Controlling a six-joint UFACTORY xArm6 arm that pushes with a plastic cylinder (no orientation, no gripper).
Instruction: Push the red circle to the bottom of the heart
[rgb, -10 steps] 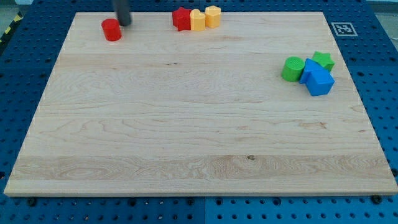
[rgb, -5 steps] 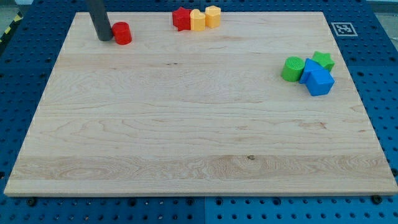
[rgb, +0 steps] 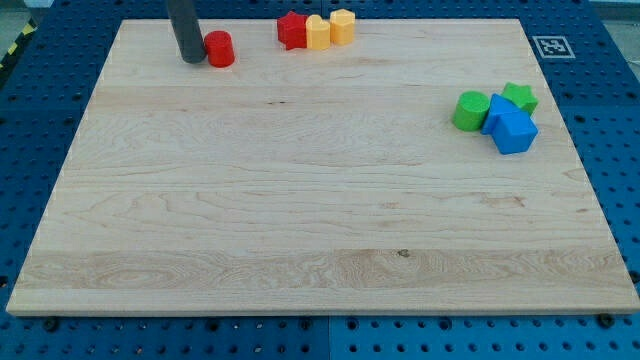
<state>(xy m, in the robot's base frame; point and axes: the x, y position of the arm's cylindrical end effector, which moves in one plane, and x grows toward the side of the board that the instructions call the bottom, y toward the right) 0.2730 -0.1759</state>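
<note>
The red circle (rgb: 219, 49) lies near the top of the wooden board (rgb: 300, 200), left of centre. My tip (rgb: 191, 58) stands right against its left side, touching it. The yellow heart (rgb: 317, 33) sits at the top edge, between a red star (rgb: 292, 30) on its left and a yellow hexagon-like block (rgb: 343, 26) on its right. The red circle is well to the left of the heart and slightly lower than it.
A cluster at the view's right holds a green circle (rgb: 470, 111), a green star (rgb: 520, 97) and two blue blocks (rgb: 511, 127). A printed marker tag (rgb: 551, 46) is at the board's top right corner.
My tip went from the circle's upper right round to its left side, then moved right, pushing the red circle to the right, toward the star and heart.
</note>
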